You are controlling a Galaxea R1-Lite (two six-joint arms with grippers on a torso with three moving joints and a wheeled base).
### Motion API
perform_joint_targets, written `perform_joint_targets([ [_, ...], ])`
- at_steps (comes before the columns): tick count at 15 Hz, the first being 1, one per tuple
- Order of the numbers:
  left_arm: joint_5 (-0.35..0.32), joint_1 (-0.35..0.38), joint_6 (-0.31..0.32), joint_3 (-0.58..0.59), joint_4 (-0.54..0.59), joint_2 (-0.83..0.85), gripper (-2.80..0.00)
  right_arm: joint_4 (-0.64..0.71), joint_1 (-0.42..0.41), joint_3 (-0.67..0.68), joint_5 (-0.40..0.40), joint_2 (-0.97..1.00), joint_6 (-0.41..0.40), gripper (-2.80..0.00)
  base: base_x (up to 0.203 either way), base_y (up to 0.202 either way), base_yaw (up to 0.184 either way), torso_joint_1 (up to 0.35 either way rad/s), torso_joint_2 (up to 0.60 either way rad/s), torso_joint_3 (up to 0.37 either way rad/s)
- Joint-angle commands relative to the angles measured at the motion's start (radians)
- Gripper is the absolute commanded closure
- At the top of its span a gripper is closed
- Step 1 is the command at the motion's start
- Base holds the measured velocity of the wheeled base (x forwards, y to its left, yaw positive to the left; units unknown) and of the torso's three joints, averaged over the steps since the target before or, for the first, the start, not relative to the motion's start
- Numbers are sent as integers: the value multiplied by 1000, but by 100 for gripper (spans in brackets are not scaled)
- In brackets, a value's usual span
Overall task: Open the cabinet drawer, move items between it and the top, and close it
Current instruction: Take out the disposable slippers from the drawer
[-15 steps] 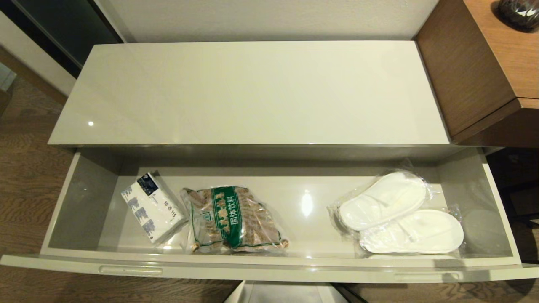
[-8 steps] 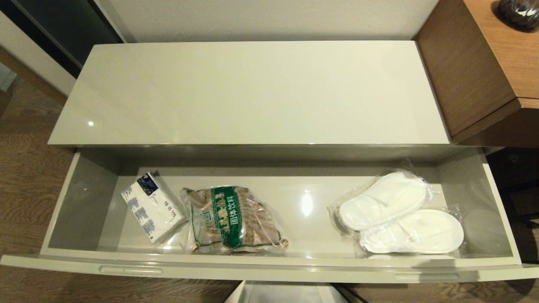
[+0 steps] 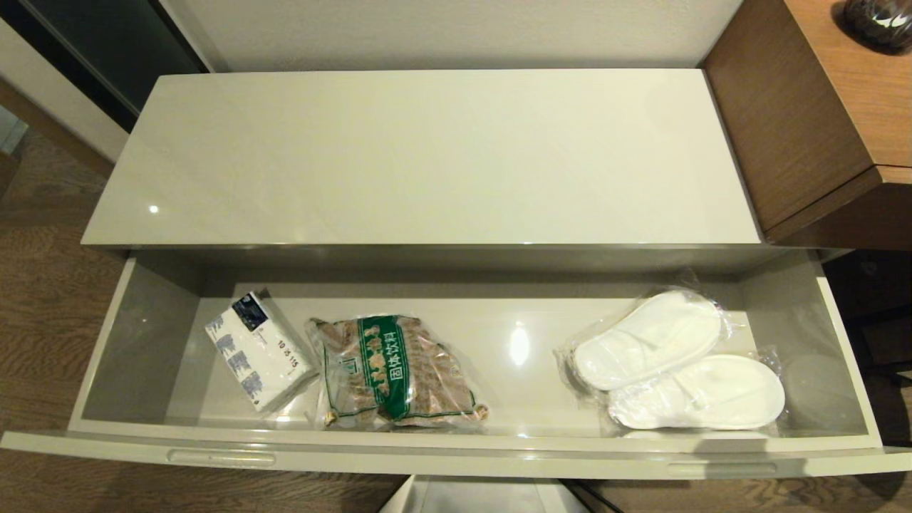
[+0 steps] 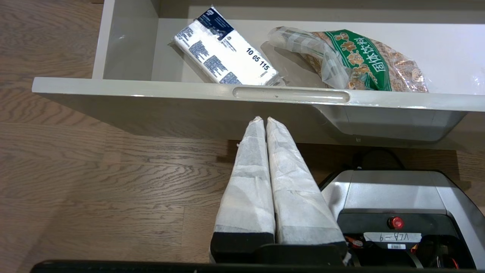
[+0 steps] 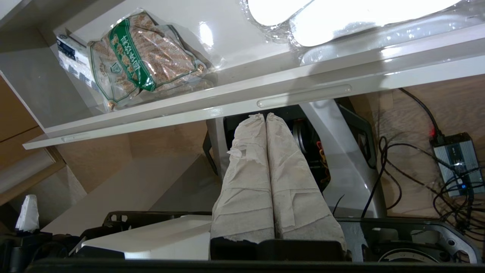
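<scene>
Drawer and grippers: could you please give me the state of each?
Wide cream-white cabinet drawer: pulled open.
Two white bagged slippers: lying in the drawer, sealed.
Glossy cream cabinet top: bare.
Left gripper: shut, below the drawer front.
Right gripper: shut, empty, below the drawer front.

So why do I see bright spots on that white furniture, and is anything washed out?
Head view: the glossy top and the drawer floor mirror small lamp glints. Right wrist view: the bagged slippers are blown out to plain white, and a dark shadow falls across the drawer's front rim. Left wrist view: evenly lit, tissue pack print sharp.
</scene>
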Motion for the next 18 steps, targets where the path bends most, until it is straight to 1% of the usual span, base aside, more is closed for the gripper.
perform_joint_targets([
  [1,0,0,0,0,0,1,0,4,1,-1,1,4,4,0,0,0,0,0,0,0],
  [7,0,0,0,0,0,-1,0,1,1,10,1,4,11,0,0,0,0,0,0,0],
  [13,0,0,0,0,0,-1,0,14,1,36,-2,-37,10,0,0,0,0,0,0,0],
  [16,0,0,0,0,0,-1,0,36,1,49,-2,-67,9,0,0,0,0,0,0,0],
  [18,0,0,0,0,0,-1,0,85,1,56,-4,-120,7,0,0,0,0,0,0,0],
])
